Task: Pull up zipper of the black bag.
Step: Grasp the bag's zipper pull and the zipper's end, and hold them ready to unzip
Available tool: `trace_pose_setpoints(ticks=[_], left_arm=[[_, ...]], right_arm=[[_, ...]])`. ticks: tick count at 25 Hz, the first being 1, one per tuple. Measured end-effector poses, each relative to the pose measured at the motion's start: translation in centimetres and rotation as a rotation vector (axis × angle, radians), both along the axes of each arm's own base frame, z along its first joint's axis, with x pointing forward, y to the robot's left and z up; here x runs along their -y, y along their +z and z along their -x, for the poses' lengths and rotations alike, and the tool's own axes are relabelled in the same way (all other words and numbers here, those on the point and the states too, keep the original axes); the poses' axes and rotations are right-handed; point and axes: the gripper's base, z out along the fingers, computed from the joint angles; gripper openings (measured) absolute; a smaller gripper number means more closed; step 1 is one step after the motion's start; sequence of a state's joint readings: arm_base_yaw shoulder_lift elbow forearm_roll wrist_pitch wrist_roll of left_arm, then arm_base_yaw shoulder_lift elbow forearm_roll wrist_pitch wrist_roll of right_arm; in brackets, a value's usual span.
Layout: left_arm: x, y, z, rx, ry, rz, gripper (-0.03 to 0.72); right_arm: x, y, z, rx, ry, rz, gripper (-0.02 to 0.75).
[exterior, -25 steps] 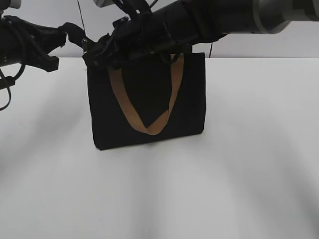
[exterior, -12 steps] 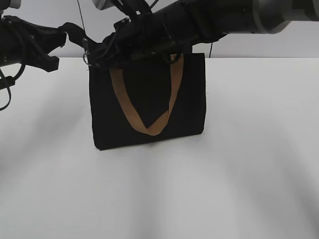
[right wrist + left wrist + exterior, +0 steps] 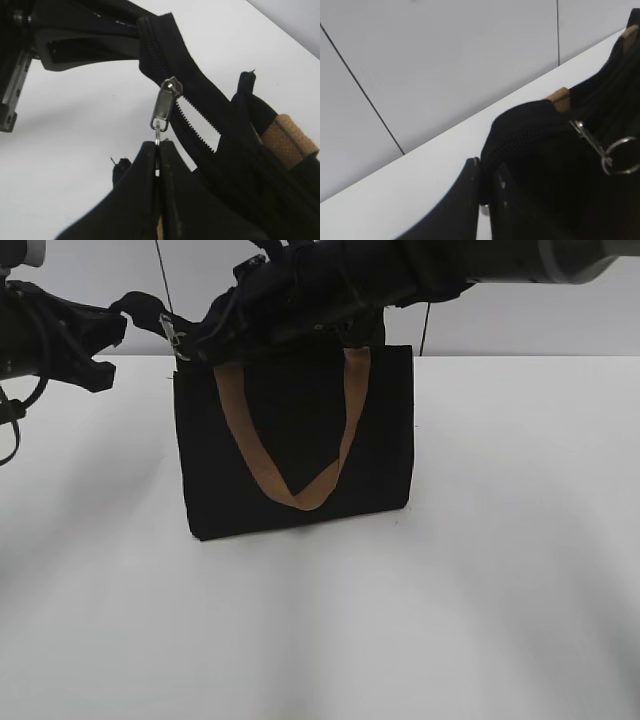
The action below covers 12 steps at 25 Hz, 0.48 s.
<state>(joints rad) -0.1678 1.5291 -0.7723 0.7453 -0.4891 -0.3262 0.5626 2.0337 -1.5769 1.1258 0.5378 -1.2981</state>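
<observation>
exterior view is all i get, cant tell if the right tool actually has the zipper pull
Observer: Yes. In the right wrist view the right tool is shut on the link hanging from the zipper.
Operator: and the left one, holding anything
Observer: In the left wrist view the left tool pinches the end of the zip tape at the corner of the black bag.
Operator: zip closed behind the slider?
Observer: In the right wrist view the teeth are parted on the bag side of the slider and joined on the side toward the left tool.
</observation>
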Motion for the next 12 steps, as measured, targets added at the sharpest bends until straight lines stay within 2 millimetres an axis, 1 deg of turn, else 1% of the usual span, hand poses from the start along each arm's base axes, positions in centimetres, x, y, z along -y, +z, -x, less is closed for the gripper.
trace_pose_setpoints(ticks=[4,12], left_arm=[[-0.19,-0.25,-0.02,-0.023,0.019,-0.019,0.013],[-0.36,-0.5,-0.02,-0.046,0.036,-0.038,0.013]], right_arm=[[0.13,0.74,0.23,0.0,0.001,-0.011,-0.015],[0.03,0.73,0.61,-0.062,0.013,-0.03,-0.015]])
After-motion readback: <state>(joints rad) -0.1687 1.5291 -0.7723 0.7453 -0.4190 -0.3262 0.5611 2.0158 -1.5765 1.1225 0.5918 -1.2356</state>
